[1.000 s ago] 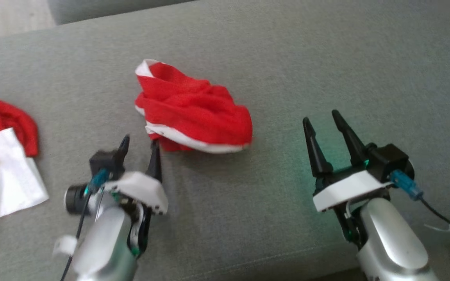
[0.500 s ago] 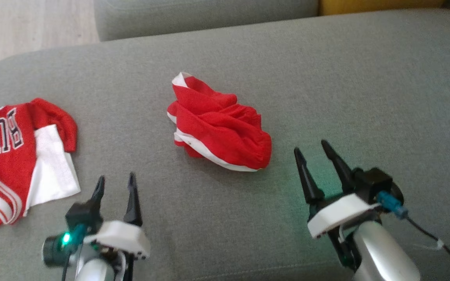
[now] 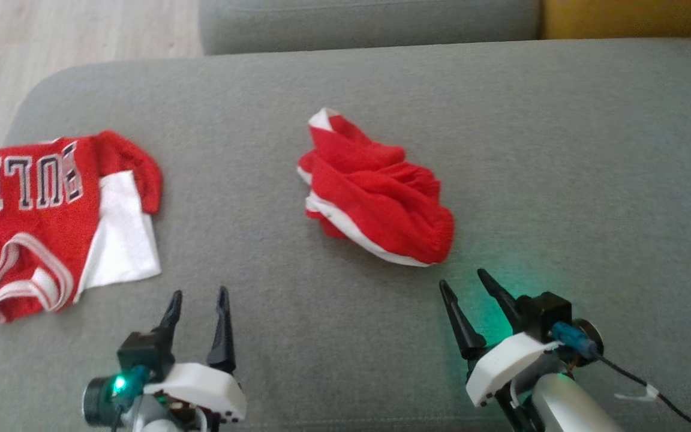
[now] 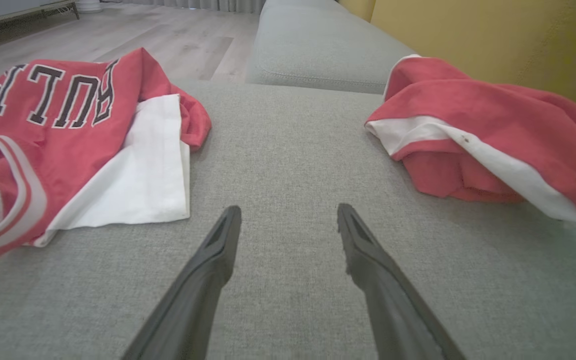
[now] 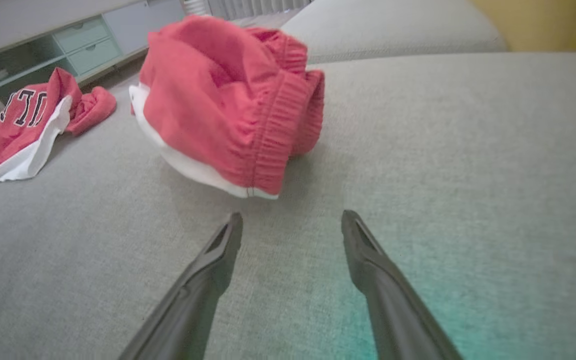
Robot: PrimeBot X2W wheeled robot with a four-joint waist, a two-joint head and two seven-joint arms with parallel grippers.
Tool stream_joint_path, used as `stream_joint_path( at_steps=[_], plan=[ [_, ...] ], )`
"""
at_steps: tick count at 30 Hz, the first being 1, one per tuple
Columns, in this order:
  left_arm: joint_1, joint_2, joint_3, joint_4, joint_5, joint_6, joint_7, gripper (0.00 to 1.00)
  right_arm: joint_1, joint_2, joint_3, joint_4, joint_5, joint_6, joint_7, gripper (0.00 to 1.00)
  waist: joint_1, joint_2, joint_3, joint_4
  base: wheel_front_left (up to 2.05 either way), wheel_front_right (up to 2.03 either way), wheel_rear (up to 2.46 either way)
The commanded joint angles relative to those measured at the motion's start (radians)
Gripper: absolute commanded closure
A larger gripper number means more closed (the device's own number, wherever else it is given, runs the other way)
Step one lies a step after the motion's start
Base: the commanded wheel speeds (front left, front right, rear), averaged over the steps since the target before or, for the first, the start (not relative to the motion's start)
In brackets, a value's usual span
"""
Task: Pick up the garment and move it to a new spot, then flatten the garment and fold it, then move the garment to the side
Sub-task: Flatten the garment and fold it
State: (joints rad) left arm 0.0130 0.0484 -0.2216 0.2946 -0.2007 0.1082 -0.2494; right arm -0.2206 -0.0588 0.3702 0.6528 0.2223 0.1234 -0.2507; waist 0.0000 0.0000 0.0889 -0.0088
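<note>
- Garment (image 3: 375,198): red with white trim, crumpled in a heap mid-seat on the grey sofa (image 3: 561,150).
- Progress: not flattened, not folded, not at the side. I'd judge nearly everything is left; at best the first relocation is done.
- Right gripper (image 3: 463,278): jaws wide, empty, tips near the heap's near edge, not touching.
- Left gripper (image 3: 199,292): jaws wide, empty, over bare seat, apart from the heap.
- Lettered red jersey (image 3: 51,210): at the seat's left end, well apart.

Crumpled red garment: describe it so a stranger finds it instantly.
On the grey sofa cushion, look centre, beyond the right gripper. The crumpled red garment is a bunched heap; the jersey left of it lies flatter, with black letters.
</note>
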Motion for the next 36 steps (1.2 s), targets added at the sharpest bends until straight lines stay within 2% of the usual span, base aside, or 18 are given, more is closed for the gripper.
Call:
stream_joint_path(
  at_steps=[1, 7, 15, 16, 18, 19, 24, 30, 36],
  plan=[
    [-0.054, 0.002, 0.018, -0.034, -0.003, -0.001, -0.012, 0.0, -0.053, 0.008, 0.021, -0.006, 0.007, 0.007, -0.011, 0.0, 0.0, 0.0, 0.021, 0.041, 0.0, 0.0, 0.0],
    [-0.067, 0.002, -0.005, -0.04, -0.008, 0.004, -0.012, 0.0, -0.095, 0.008, 0.009, 0.043, -0.012, 0.007, -0.011, 0.0, 0.0, 0.0, 0.042, 0.096, 0.0, 0.0, 0.0],
    [-0.064, 0.002, -0.008, -0.044, -0.014, 0.009, -0.012, 0.0, -0.097, 0.008, 0.004, 0.034, -0.028, 0.007, -0.011, 0.0, 0.0, 0.0, 0.052, 0.112, 0.0, 0.0, 0.0],
    [-0.064, 0.002, -0.009, -0.044, -0.015, 0.01, -0.012, 0.0, -0.097, 0.008, 0.005, 0.033, -0.029, 0.007, -0.011, 0.11, 0.0, 0.0, 0.054, 0.112, 0.0, 0.0, 0.0],
    [-0.065, 0.002, -0.011, -0.045, -0.018, 0.012, -0.012, 0.0, -0.098, 0.008, 0.013, 0.025, -0.031, 0.007, -0.011, 0.75, 0.0, 0.0, 0.057, 0.109, 0.0, 0.0, 0.0],
    [-0.066, 0.002, -0.012, -0.045, -0.018, 0.011, -0.012, 0.0, -0.099, 0.008, 0.017, 0.018, -0.031, 0.007, -0.011, 1.0, 0.0, 0.0, 0.058, 0.106, 0.0, 0.0, 0.0],
    [-0.072, 0.002, -0.017, -0.042, -0.021, 0.008, -0.012, 0.0, -0.089, 0.002, 0.01, -0.03, -0.018, 0.007, -0.011, 1.0, 0.0, 0.0, 0.052, 0.084, 0.0, 0.0, 0.0],
    [-0.056, 0.002, -0.02, -0.032, -0.025, -0.002, -0.012, 0.0, -0.079, -0.001, -0.004, -0.166, 0.034, 0.007, -0.011, 1.0, 0.0, 0.0, -0.004, 0.048, 0.0, 0.0, 0.0],
    [-0.024, 0.002, -0.042, -0.009, -0.042, -0.015, -0.012, 0.0, -0.167, -0.012, 0.089, -0.241, 0.076, 0.007, -0.011, 1.0, 0.0, 0.0, -0.079, 0.059, 0.0, 0.0, 0.0]
  ],
)
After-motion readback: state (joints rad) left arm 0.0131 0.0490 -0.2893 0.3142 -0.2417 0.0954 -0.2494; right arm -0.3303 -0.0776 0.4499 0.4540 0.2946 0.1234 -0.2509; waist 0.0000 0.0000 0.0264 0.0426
